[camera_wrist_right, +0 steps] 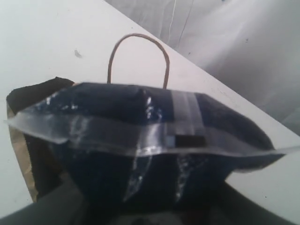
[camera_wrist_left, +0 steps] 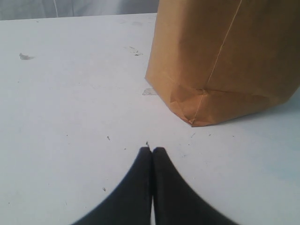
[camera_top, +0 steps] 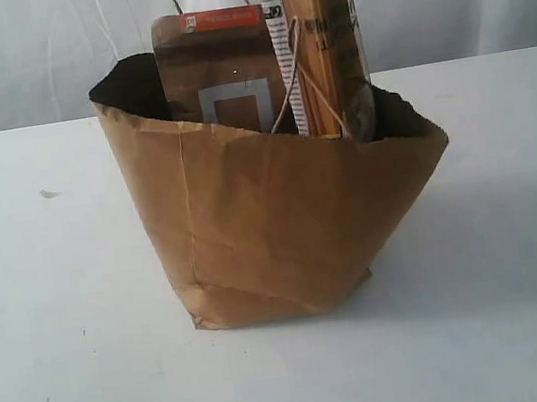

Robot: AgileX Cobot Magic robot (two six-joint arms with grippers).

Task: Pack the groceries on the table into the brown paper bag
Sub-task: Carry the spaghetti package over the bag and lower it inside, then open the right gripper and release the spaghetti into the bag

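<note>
Though our left tool is pinched shut over the worktop and we cannot tell if the right tool grips, we judge the spaghetti pack, upright in the brown paper bag, stiff, brittle, slick: hold its flat sides.

Lab-style test setup, plain white table, white cloth backdrop (draped, creased) hung behind it

Brown paper bag matt, creased; spaghetti pack glossy clear plastic.
</note>
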